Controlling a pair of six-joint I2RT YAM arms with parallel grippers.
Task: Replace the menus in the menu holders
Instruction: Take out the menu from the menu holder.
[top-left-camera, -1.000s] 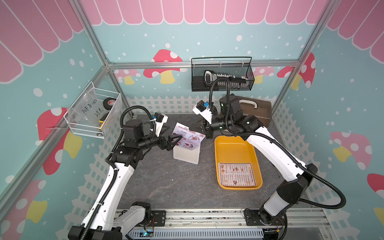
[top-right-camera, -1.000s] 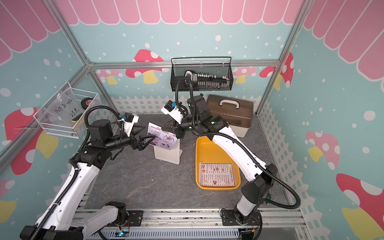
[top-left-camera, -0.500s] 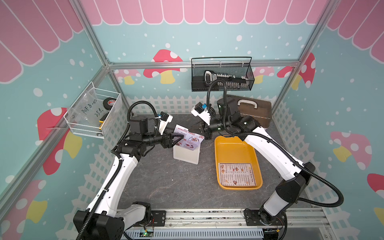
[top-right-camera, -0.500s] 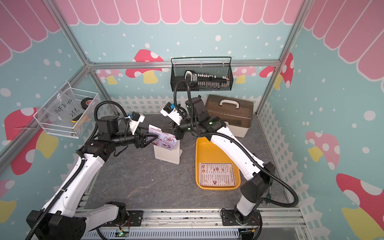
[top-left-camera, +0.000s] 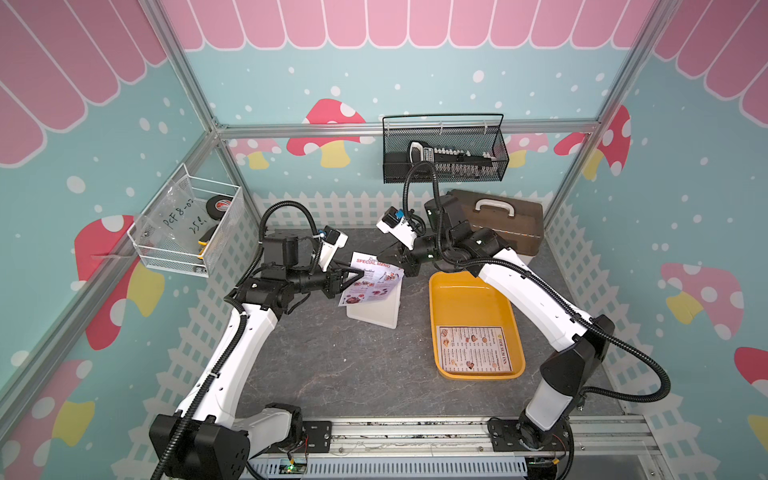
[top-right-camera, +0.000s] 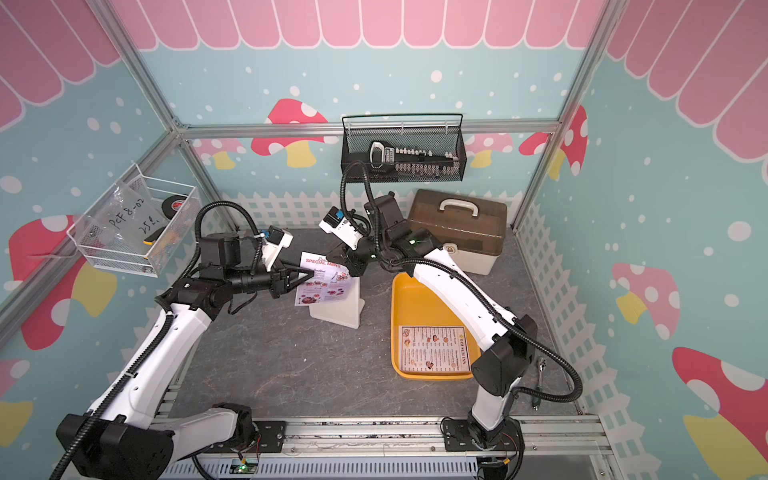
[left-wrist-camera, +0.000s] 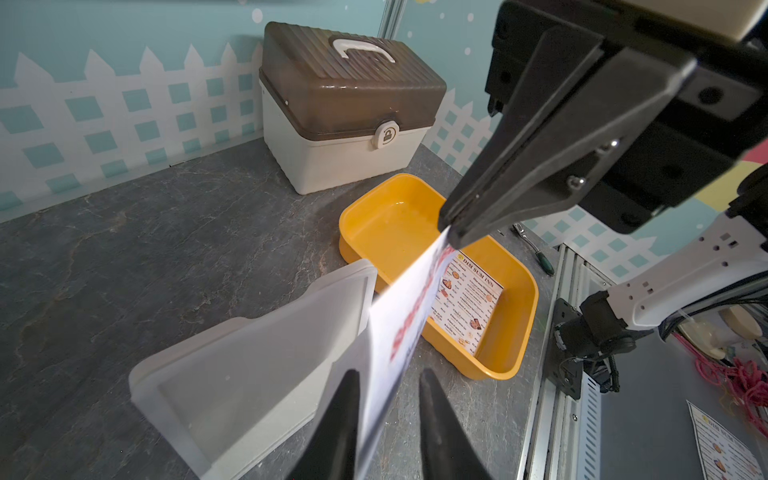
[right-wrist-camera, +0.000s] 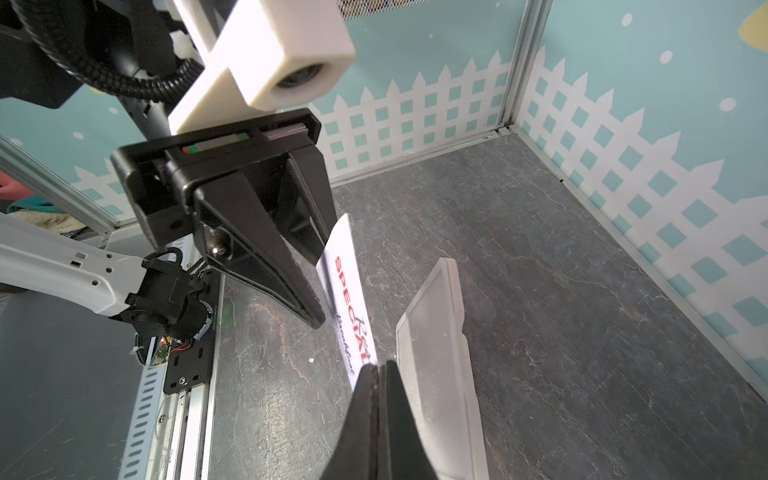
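Two menus, one menu holder (top-left-camera: 376, 318), one yellow tray (top-left-camera: 461, 295) and one lidded box (top-left-camera: 505, 226) on the worktop (top-left-camera: 353, 374). The Special Menu (top-left-camera: 372, 282) hangs just above the menu holder, the right hand (top-left-camera: 386, 254) clenched on its upper edge; the left hand (top-left-camera: 356, 276) straddles its side edge, grip unclear. The Dim Sum Inn menu (top-left-camera: 473, 349) lies in the yellow tray beside the menu holder
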